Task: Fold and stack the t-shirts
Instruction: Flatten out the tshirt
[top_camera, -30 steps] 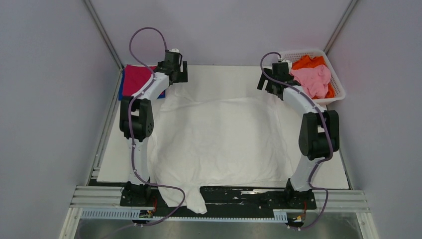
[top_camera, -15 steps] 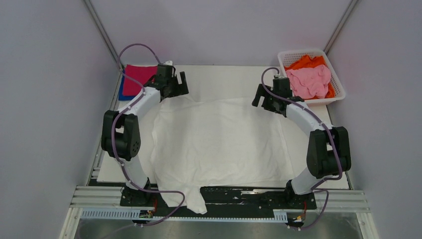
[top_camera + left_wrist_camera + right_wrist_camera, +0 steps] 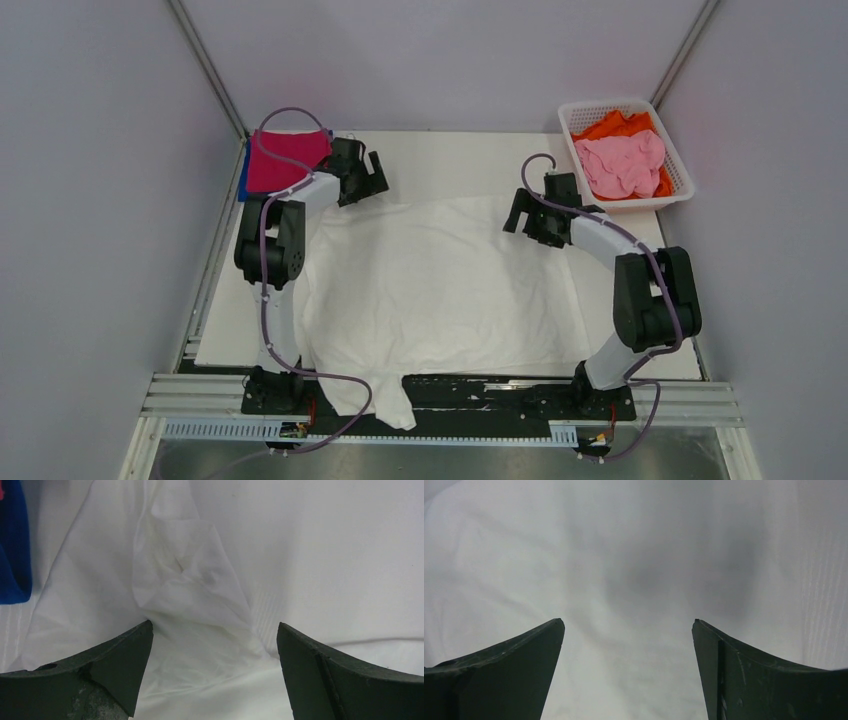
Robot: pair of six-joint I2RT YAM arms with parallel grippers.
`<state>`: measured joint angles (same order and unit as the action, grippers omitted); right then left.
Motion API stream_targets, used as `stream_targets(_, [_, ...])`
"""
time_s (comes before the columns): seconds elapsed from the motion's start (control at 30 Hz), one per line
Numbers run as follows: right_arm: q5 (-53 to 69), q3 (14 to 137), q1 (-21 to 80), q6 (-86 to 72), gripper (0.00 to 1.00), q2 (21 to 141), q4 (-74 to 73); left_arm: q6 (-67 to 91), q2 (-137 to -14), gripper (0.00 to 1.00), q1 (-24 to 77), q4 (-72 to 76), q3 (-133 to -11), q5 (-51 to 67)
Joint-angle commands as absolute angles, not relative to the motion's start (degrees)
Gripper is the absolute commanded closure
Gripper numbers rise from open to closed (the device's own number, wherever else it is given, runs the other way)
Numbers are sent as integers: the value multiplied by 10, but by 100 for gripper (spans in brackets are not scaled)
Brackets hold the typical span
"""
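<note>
White cloth covers most of the desk (image 3: 450, 160): a large white t-shirt (image 3: 440, 285) lies spread flat between the two arms, with one corner trailing over the near edge. At the far left corner, a folded magenta t-shirt (image 3: 285, 160) rests on a blue t-shirt (image 3: 243, 182), near the left tool (image 3: 372, 188). That tool hangs over the white t-shirt's far left edge, its jaws spread wide and holding nothing. Across the shirt, the right tool (image 3: 522, 220) sits over the far right edge, its jaws also wide apart and empty. At the far right corner, a white lattice basket (image 3: 684, 180) holds a crumpled pink t-shirt (image 3: 622, 165) on top of an orange t-shirt (image 3: 615, 125). The overhead view gives little detail of the cloth. The left wrist view shows a bunched, creased fold of white fabric between the tips and a strip of blue at its left edge. The right wrist view shows only smooth, blurred white cloth beneath the spread tips; whether they touch it cannot be told.
</note>
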<state>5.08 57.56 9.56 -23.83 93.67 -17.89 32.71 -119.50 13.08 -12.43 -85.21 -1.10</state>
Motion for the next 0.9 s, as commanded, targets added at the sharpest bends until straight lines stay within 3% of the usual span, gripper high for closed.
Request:
stream_targets(0.0, [50,577,97,-248,0,950,-149,348,-1219,0,127,-98,-904,-9])
stream_targets(0.5, [34,579,97,-240,0,959,-157,334,-1277,0,127,-109,-982,-39])
stream_targets(0.87, [28,580,96,-238,0,956,-162,331,-1329,0,127,-69,-1034,14])
